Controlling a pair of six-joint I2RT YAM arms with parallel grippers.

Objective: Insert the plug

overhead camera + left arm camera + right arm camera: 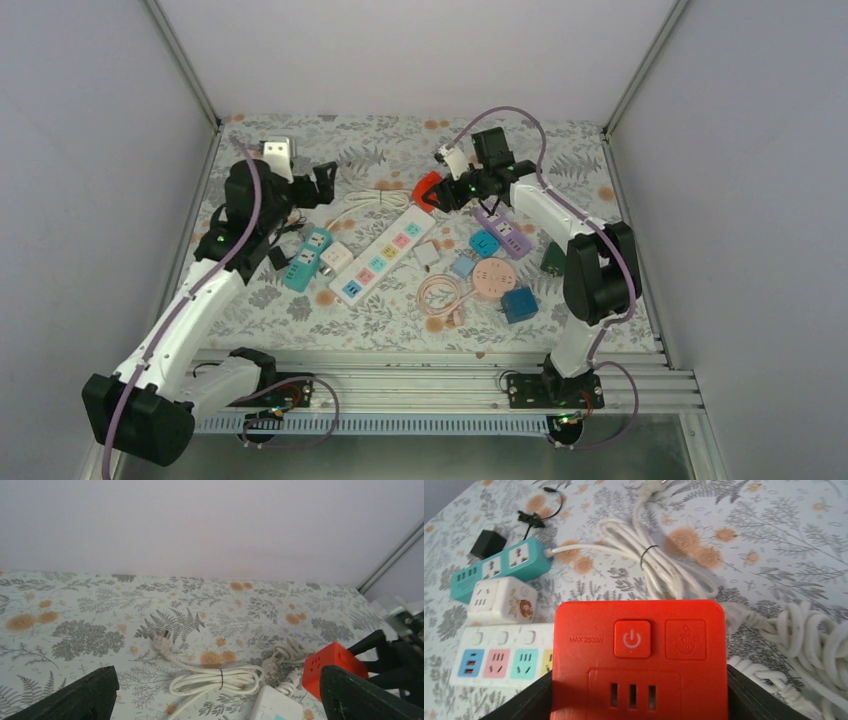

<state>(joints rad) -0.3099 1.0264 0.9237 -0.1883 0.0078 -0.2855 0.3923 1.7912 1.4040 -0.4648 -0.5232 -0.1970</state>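
Observation:
A white plug (161, 641) lies loose on the floral cloth at the end of a tied white cable (378, 200), prongs pointing away; it also shows at the top of the right wrist view (651, 487). My right gripper (447, 192) (639, 702) is shut on a red cube socket (639, 645) (428, 190), a finger against each side, with the power button and a three-slot outlet facing the camera. In the left wrist view the cube (330, 667) looks tilted. My left gripper (318, 185) (217, 692) stands wide open and holds nothing, short of the cable.
A white power strip (385, 255) with coloured outlets lies in the middle. A teal strip (308, 258), a white cube adapter (337, 258) and a black adapter (277, 258) sit to its left. A purple strip (505, 232), pink round socket (493, 277) and blue cube (519, 303) are on the right.

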